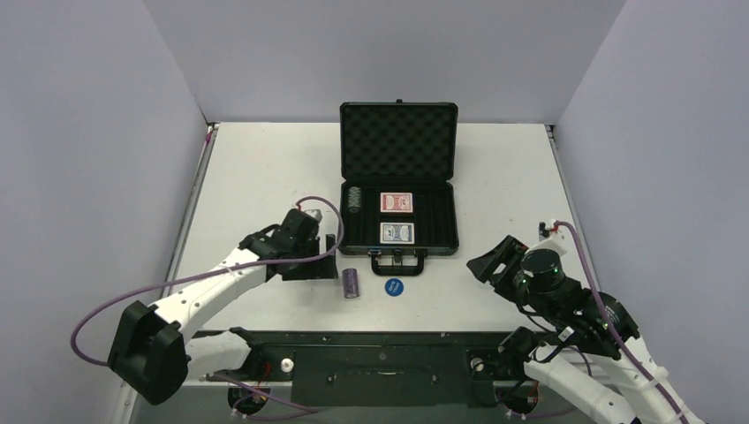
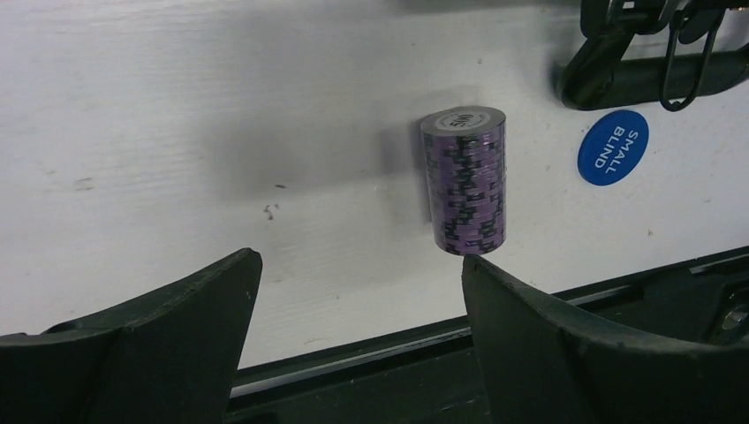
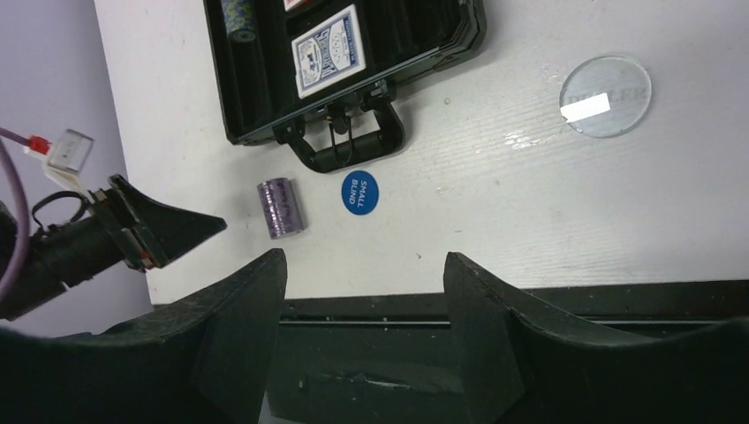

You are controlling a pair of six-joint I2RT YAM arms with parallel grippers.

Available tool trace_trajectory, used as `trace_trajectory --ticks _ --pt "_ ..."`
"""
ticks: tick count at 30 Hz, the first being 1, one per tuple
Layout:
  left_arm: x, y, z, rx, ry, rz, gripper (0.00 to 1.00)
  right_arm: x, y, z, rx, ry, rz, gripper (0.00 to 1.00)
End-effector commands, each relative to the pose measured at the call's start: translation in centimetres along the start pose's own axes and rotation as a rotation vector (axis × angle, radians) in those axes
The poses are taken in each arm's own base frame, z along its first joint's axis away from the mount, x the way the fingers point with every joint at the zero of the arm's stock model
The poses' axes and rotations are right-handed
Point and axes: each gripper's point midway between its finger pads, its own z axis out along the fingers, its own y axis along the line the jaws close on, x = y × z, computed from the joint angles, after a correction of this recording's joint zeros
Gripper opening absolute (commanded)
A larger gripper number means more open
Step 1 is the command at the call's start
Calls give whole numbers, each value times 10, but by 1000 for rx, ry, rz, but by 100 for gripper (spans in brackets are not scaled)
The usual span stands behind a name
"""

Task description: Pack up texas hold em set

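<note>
Your small black hard case (image 1: 399,190) stands open at the middle of the white desk (image 1: 265,177), its foam-lined lid upright and its handle (image 1: 397,259) facing the arms. Inside you have a red card deck (image 1: 397,202) with a blue card deck (image 1: 397,232) nearer the handle, and a pale green chip stack (image 1: 354,196) in the left channel. Outside, a purple chip stack (image 2: 465,181) lies on its side just before the case, beside a round blue disc marked SMALL BLIND (image 1: 393,286). A clear round disc (image 3: 606,94) lies apart on bare desk. Your left pincer (image 2: 358,265) is spread and empty, the purple stack just beyond its tips. Your right pincer (image 3: 364,261) is spread too, holding nothing, well back from the case.
</note>
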Motion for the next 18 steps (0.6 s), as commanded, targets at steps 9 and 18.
trace_trajectory --ticks 9,18 --pt "-13 -91 52 131 7 1 83 -23 11 18 79 -66 -24 62" --pt "-15 -118 77 125 1 -65 81 -31 39 35 59 -28 -184 64"
